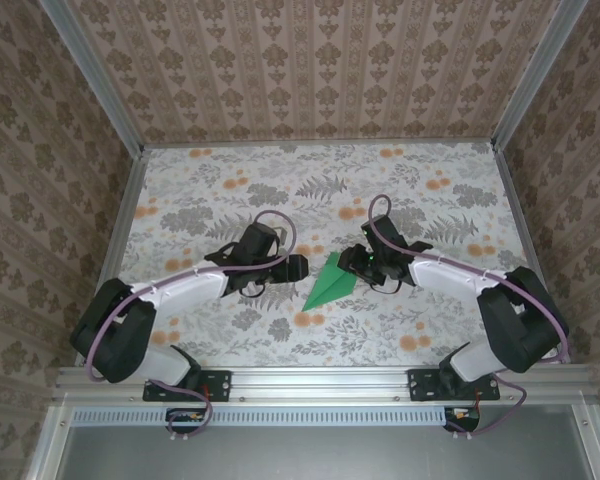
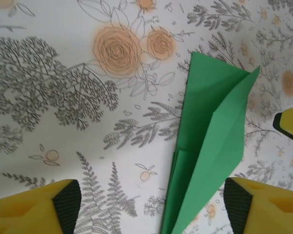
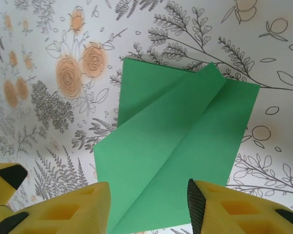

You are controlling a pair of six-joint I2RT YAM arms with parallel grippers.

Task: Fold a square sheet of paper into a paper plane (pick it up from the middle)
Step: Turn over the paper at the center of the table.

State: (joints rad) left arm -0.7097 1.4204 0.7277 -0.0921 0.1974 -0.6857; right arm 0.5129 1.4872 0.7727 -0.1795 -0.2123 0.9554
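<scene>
The paper plane lies flat on the floral cloth at mid-table, its nose toward 7 o'clock in the top view. The left gripper sits just beside it at its 10 o'clock, and the right gripper hangs at its 1 o'clock, over the tail. In the left wrist view the jaws stand wide, with the plane's narrow end between the pads. In the right wrist view the jaws are parted less widely, and the broad wing runs down between them toward 6 o'clock
</scene>
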